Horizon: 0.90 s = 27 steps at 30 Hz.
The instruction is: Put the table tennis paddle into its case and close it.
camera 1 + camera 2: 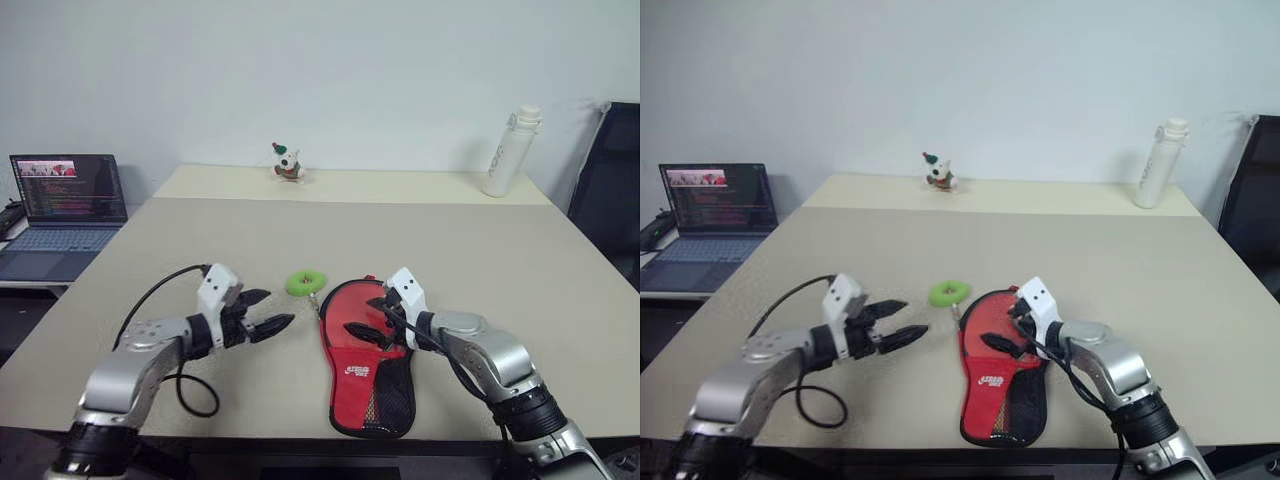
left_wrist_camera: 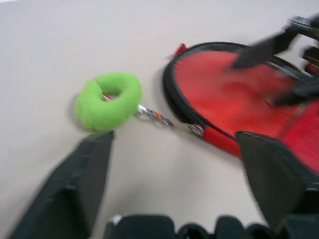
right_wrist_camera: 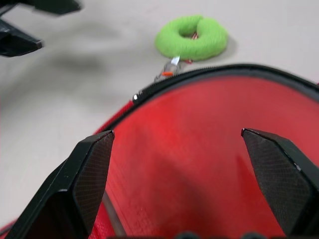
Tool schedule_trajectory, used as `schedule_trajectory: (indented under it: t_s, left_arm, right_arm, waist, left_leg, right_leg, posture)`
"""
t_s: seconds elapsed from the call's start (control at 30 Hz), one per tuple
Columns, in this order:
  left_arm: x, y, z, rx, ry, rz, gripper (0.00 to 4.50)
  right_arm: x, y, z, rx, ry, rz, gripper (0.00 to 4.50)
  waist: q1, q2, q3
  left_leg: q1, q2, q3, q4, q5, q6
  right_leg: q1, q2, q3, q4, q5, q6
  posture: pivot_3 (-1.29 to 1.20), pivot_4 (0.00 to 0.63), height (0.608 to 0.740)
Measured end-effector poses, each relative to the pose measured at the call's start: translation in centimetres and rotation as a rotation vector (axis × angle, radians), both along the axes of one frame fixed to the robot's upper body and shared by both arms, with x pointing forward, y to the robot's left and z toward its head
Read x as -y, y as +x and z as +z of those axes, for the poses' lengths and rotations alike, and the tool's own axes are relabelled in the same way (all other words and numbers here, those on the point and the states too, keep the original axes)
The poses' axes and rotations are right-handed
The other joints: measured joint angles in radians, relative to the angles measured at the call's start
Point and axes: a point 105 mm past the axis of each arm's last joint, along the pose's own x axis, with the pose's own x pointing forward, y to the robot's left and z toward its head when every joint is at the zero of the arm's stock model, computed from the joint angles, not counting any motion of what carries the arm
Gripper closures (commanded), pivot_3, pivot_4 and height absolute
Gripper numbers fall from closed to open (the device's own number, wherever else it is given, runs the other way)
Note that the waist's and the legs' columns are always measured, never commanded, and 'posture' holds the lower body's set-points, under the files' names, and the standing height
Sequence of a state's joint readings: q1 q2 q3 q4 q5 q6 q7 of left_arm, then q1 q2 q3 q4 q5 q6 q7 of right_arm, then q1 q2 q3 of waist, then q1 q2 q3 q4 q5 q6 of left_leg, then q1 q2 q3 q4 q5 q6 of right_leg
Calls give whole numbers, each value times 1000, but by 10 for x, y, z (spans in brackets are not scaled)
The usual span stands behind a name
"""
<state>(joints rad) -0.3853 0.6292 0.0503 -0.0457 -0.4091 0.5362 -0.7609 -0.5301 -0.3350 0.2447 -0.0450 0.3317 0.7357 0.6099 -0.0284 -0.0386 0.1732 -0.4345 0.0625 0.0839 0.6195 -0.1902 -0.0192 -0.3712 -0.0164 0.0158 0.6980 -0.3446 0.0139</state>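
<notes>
Two grippers: I see both sets of fingers spread wide, holding nothing.
Left gripper [image 1: 268, 312]: beside case [image 1: 370, 385].
Right gripper [image 1: 372, 318]: above case's red face.
Green charm [image 1: 306, 282]: on desk [image 1: 480, 260].

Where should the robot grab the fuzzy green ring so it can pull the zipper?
Probably pinch the green ring across its outer band, coming with the left gripper from the robot's left. It lies flat, clear of the case, its clip chain leading to the zipper.

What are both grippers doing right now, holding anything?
Left gripper: open, empty, beside the green ring-shaped zipper charm.
Right gripper: open, empty, over the red paddle-shaped fabric case.
</notes>
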Motion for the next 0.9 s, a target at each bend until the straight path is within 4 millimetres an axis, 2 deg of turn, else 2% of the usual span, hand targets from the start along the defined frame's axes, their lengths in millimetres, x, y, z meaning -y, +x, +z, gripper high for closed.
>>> schedule_trajectory:
  t_s: [0.13,0.23,0.33,0.57,0.73,0.83,0.9]
  left_arm:
    - [-8,39,0,10,28,172,46]
    - [-8,58,1,-5,45,196,46]
    - [-5,72,-7,-55,72,184,46]
    - [19,87,-24,-191,77,71,46]
    - [21,86,-29,-200,130,11,46]
    - [21,86,-31,-192,148,-3,663]
    - [20,85,-31,-189,155,-9,1363]
  right_arm:
    - [-9,-5,-5,-10,9,19,0]
    - [-9,-4,-6,-4,-2,8,0]
    - [-10,-3,-6,0,-2,-1,0]
    - [-15,0,-5,8,2,-27,0]
    - [-15,1,-5,17,-4,-44,0]
    - [-16,1,-6,19,-6,-48,0]
    - [-16,2,-6,21,-9,-50,0]
  waist:
    - [-3,0,0]
    - [-3,0,0]
    - [-1,0,0]
    - [-3,0,0]
    - [-3,0,0]
    - [-2,0,0]
    - [-2,0,0]
  left_leg:
    - [0,0,0,3,0,0]
    - [0,0,0,4,0,-1]
    - [0,0,0,5,2,-3]
    - [-1,0,1,5,2,-3]
    - [0,0,1,5,2,-4]
    - [-1,0,1,6,2,-4]
    - [0,0,1,6,2,-4]
  right_leg:
    - [0,0,0,2,0,0]
    - [0,0,0,2,0,0]
    - [0,0,0,2,0,0]
    - [0,0,0,2,0,0]
    - [0,0,1,2,0,0]
    - [0,0,1,2,0,0]
    - [0,0,1,2,0,0]
  posture:
    - [0,150,740]
    - [0,150,740]
    - [0,150,740]
    - [0,150,740]
    - [0,150,740]
    - [0,150,740]
    - [0,150,740]
